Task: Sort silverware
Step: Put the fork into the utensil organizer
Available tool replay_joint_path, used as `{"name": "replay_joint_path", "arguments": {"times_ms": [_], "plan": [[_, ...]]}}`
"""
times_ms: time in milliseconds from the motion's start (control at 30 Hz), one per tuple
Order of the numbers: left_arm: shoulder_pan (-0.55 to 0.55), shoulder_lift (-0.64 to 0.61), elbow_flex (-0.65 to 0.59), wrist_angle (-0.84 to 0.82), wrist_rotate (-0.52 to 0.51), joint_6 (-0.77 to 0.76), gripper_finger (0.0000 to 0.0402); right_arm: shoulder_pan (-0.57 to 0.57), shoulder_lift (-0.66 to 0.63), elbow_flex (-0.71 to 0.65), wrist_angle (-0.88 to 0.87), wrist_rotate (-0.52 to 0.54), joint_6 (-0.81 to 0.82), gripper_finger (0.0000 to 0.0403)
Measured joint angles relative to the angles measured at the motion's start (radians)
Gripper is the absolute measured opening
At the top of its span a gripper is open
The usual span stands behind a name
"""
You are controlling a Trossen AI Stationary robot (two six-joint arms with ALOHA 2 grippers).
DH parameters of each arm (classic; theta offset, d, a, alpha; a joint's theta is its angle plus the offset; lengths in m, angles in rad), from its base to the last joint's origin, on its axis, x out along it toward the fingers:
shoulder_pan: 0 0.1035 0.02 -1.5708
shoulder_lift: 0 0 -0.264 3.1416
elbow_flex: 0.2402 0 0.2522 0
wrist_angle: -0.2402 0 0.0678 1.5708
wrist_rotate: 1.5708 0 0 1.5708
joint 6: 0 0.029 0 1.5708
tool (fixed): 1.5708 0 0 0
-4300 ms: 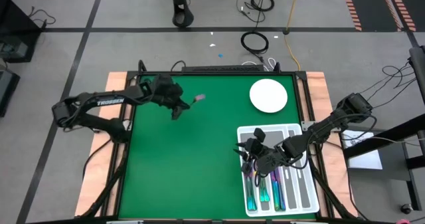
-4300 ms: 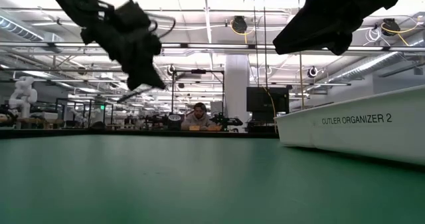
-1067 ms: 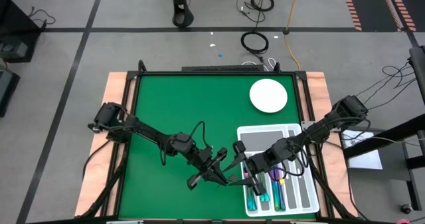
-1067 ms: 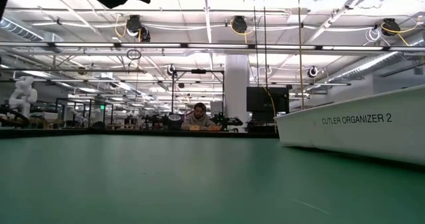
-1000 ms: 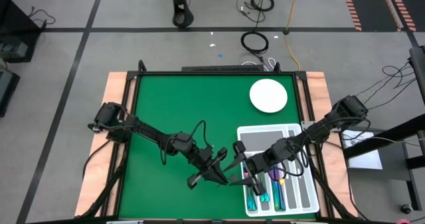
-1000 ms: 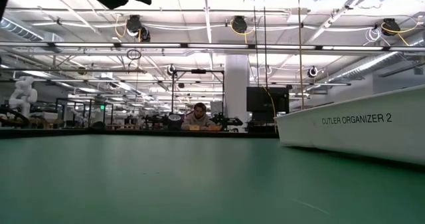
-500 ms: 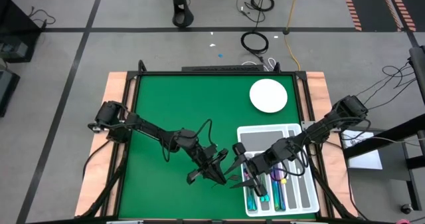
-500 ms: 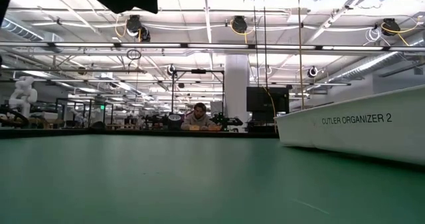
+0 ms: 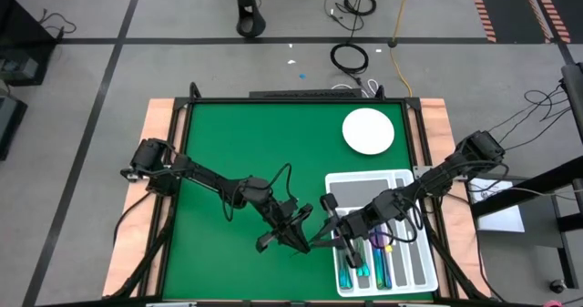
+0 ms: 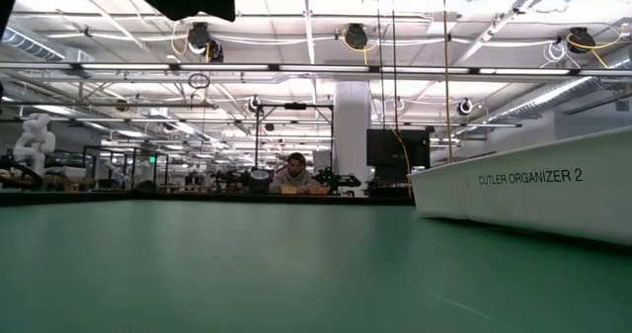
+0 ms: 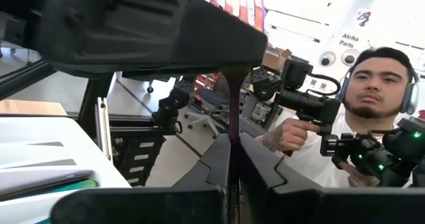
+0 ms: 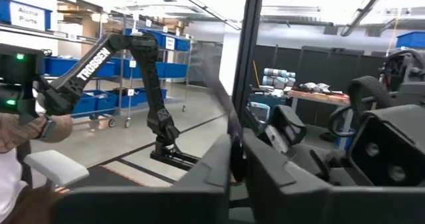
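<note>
Both grippers meet over the green mat by the white tray's left wall (image 9: 330, 218). My left gripper (image 9: 296, 236) reaches in from the table's left and my right gripper (image 9: 335, 237) from the tray side. Between them a slim piece of silverware (image 9: 316, 241) is held above the mat. Each wrist view shows that arm's fingers shut on a thin dark-purple strip, namely the silverware (image 11: 233, 111) and the silverware (image 12: 216, 84). More iridescent silverware (image 9: 363, 266) lies in the tray's left slots. The low view shows only the arms' dark undersides at its top edge. My left gripper pinches the silverware piece between its two fingers (image 11: 216, 161), coming level from the table's left; the strip (image 11: 233, 134) stands out past the fingertips, clear of the mat. My right gripper pinches the same piece between its fingers (image 12: 255, 164) from the tray side; its end (image 12: 229, 121) sticks out beyond them, lifted clear.
A round white plate (image 9: 368, 131) sits near the far right. The tray's tall white wall (image 10: 523, 190) reads "CUTLER ORGANIZER 2". Bare green mat (image 9: 237, 143) stretches left and far. A person (image 11: 372, 98) holding the robot's control arms stands beyond the table.
My left arm has shifted slightly toward the tray and the right gripper, carrying the silverware piece with it; in the low view more of the arms' dark undersides now shows at the top. The right gripper has stayed beside the tray's left wall.
</note>
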Motion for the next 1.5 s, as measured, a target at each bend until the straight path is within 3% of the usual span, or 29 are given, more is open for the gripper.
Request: {"name": "replay_joint_path", "arguments": {"times_ms": [267, 533, 667, 767, 867, 1033, 1233, 1500], "plan": [[0.004, 0.000, 0.000, 0.002, 0.036, 0.005, 0.0034, 0.001, 0.000, 0.000, 0.000, -0.005, 0.018, 0.0003], [0.060, 0.000, 0.000, -0.006, 0.192, 0.001, 0.0133, -0.001, 0.000, 0.000, -0.010, 0.008, 0.136, 0.0001], [0.119, -0.020, -0.005, -0.135, 0.266, -0.029, 0.0162, -0.001, -0.016, 0.000, -0.062, 0.007, 0.198, 0.0001], [0.143, -0.074, -0.017, -0.362, 0.178, 0.077, 0.0165, 0.008, -0.049, 0.000, -0.137, 0.012, 0.235, 0.0001], [0.147, -0.160, -0.018, -0.682, 0.004, 0.240, 0.0165, 0.032, -0.073, 0.000, -0.205, 0.088, 0.251, 0.0000], [0.083, -0.304, -0.018, -1.004, -0.291, 0.358, 0.0166, 0.080, -0.126, 0.000, -0.332, 0.234, 0.295, 0.0000], [-0.079, -0.416, -0.018, -1.118, -0.609, 0.420, 0.0166, 0.082, -0.214, 0.000, -0.510, 0.263, 0.600, 0.0000], [-0.261, -0.433, -0.072, -1.115, -0.932, 0.421, 0.0166, 0.064, -0.318, 0.000, -0.913, 0.272, 0.909, 0.0000]]}}
